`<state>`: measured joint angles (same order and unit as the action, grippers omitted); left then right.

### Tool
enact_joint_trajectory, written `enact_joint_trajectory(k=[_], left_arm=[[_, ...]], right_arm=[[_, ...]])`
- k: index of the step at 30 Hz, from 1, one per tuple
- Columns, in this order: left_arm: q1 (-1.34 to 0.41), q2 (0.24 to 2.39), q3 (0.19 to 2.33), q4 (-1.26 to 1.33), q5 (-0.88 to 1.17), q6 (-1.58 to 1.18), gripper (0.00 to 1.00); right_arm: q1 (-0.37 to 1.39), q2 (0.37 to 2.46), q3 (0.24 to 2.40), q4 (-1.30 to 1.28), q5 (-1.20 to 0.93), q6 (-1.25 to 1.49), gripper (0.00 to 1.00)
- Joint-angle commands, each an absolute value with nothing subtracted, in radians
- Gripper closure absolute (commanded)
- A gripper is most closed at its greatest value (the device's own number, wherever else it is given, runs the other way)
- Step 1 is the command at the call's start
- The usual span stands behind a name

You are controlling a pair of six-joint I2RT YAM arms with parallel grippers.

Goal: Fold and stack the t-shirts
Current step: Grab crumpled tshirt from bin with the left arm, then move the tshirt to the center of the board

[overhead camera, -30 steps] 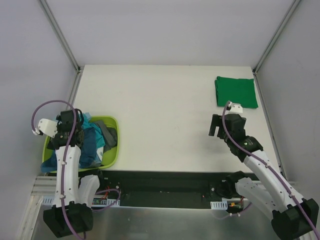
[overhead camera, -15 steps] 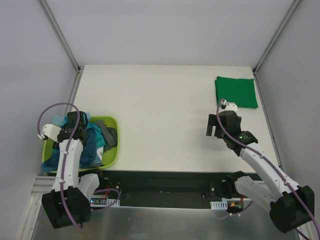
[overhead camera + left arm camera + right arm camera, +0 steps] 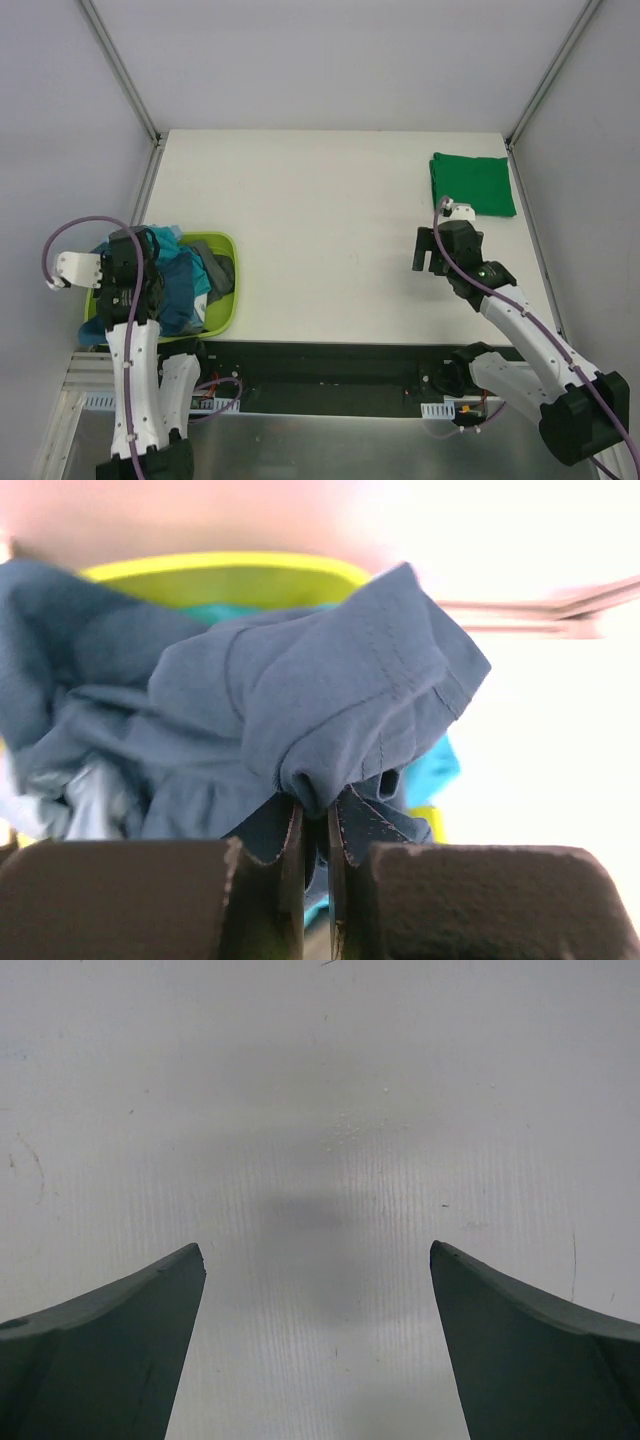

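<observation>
Fold of teal-blue t-shirt (image 3: 300, 700) in left pincer (image 3: 315, 818), right pincer (image 3: 318, 1260) agape

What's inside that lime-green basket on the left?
A crumpled heap: a dark teal-blue t-shirt, pinched by the left gripper, a light turquoise t-shirt and a dark grey t-shirt. Anything beneath them, and most of the floor of the basket, is covered.

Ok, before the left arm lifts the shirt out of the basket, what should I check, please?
1. Grip: left hand shut on the blue t-shirt, ok.
2. Single shirt pinched: cannot tell; other cloth tangles around it.
3. Helper: right hand open, holding nothing, ok.
4. Room: table bare between basket and folded green t-shirt, ok.
5. Whether the basket stays put during the lift: cannot tell.
</observation>
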<state>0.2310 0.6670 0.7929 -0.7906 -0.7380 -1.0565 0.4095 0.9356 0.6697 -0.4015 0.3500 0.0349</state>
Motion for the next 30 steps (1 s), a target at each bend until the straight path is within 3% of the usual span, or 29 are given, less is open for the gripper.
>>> enact_joint_trajectory(k=[1, 6, 14, 19, 25, 30], left_arm=[[0.238, 0.575, 1.007, -0.759, -0.678, -0.964, 1.00], [0.238, 0.642, 1.245, -0.635, -0.397, -0.795, 1.00], [0.209, 0.968, 1.532, -0.407, 0.372, -0.698, 1.00], [-0.165, 1.124, 1.658, -0.273, 0.399, -0.533, 1.00], [-0.464, 1.443, 2.029, -0.230, 0.702, -0.531, 1.00], [-0.551, 1.581, 2.195, -0.229, 0.720, -0.525, 1.00]], right_arm=[[0.408, 0.885, 0.706, -0.402, 0.345, 0.020, 0.04], [0.408, 0.828, 0.692, -0.400, 0.370, 0.029, 0.04], [0.407, 0.727, 0.670, -0.397, 0.431, 0.052, 0.04], [0.402, 0.674, 0.655, -0.390, 0.474, 0.072, 0.04], [0.394, 0.643, 0.637, -0.380, 0.512, 0.081, 0.04], [0.388, 0.611, 0.634, -0.399, 0.546, 0.092, 0.04]])
